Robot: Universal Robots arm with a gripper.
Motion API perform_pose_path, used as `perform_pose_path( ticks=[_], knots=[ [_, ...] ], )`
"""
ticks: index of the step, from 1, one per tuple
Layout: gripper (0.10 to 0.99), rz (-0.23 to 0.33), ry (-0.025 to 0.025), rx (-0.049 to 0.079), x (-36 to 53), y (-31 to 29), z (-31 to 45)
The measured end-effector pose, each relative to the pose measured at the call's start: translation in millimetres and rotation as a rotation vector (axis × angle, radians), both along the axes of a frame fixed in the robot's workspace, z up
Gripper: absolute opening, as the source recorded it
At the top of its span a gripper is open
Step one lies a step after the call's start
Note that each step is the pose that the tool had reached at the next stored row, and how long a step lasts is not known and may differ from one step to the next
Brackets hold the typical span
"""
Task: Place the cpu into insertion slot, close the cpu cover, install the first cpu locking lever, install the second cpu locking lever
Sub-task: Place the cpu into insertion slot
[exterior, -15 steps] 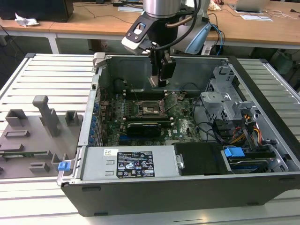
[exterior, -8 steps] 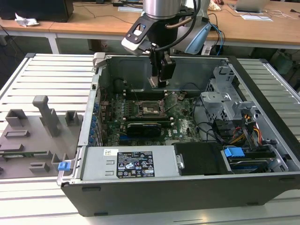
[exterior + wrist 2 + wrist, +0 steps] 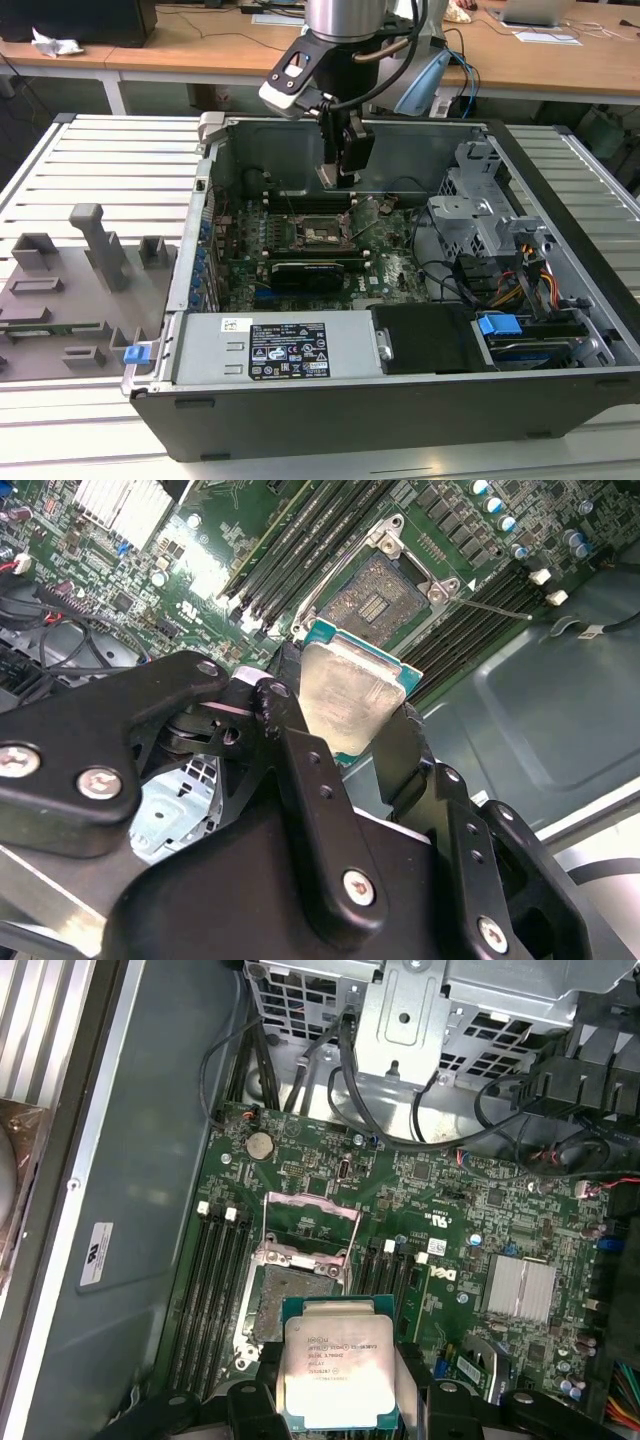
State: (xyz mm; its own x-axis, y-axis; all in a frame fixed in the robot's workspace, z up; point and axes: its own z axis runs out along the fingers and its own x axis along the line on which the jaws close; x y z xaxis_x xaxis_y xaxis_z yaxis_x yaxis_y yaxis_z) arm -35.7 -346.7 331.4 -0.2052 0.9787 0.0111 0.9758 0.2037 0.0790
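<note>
1. The cpu (image 3: 338, 1370) is sitting between the two fingers of the claw (image 3: 338, 1392), silver face toward the first wrist camera, green edge showing around it.
2. The claw (image 3: 345, 718) is clamping the cpu (image 3: 350, 695) on two opposite edges, one black finger (image 3: 283, 695) pressing on each side.
3. The cpu is hanging above the insertion slot (image 3: 298, 1295) and is not touching it. In both wrist views it is overlapping one edge of the socket.
4. The insertion slot (image 3: 375, 595) is lying uncovered, its dark contact field showing inside the silvery rim.
5. The cpu cover (image 3: 310, 1203) is standing raised at the far edge of the socket.
6. Long black memory slots (image 3: 215, 1290) are running along both sides of the socket on the green motherboard (image 3: 390, 270).
7. In the exterior view, the claw (image 3: 340, 170) is reaching down at upper centre into the open computer case (image 3: 350, 410), directly over the insertion slot (image 3: 322, 232).
8. The case is resting on the slatted metal counter (image 3: 100, 160), and a grey fixture tray (image 3: 70, 290) is lying at the exterior view's left.
</note>
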Motion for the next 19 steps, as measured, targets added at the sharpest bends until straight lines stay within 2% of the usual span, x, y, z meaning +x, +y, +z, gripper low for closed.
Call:
perform_pose_path(
  ticks=[19],
  knots=[
    [0.525,-0.006,0.0,0.0,0.0,0.0,-2.2]
  ],
)
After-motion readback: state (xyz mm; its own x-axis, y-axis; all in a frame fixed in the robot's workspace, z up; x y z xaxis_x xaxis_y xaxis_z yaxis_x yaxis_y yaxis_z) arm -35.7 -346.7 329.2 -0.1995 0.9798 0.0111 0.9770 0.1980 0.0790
